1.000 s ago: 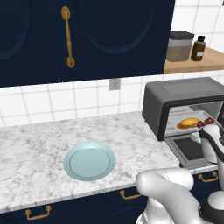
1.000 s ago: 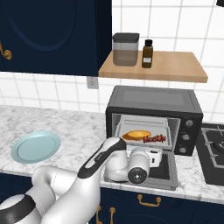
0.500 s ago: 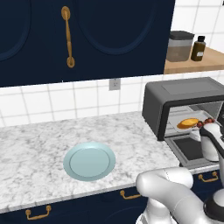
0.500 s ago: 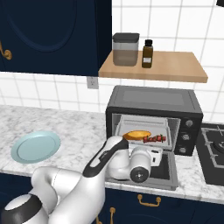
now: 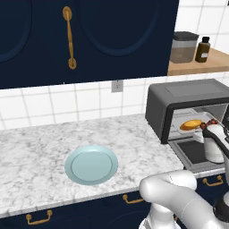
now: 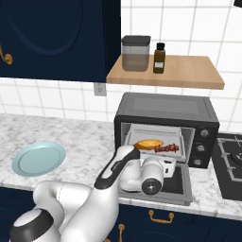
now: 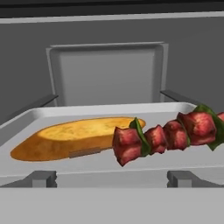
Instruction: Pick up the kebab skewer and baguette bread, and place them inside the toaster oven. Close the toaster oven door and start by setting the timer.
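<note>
My claw (image 6: 166,166) hangs before the toaster oven (image 6: 166,122); its grip I cannot tell. Inside, the baguette bread (image 7: 72,138) and kebab skewer (image 7: 168,134) lie touching on the tray. Lifting the lowered toaster oven door (image 6: 182,183) carelessly could jolt them.

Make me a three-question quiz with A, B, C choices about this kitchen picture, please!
1. Where is the baguette bread?
A. on the plate
B. on the tray inside the toaster oven
C. on the wooden shelf

2. What colour is the plate?
A. light blue
B. red
C. black

3. How is the toaster oven door?
A. shut
B. missing
C. folded down open

Answers: 1 B, the loaf lies on the tray beside the kebab skewer. 2 A, it looks pale blue on the marble counter. 3 C, the door lies flat in front of the oven.
</note>
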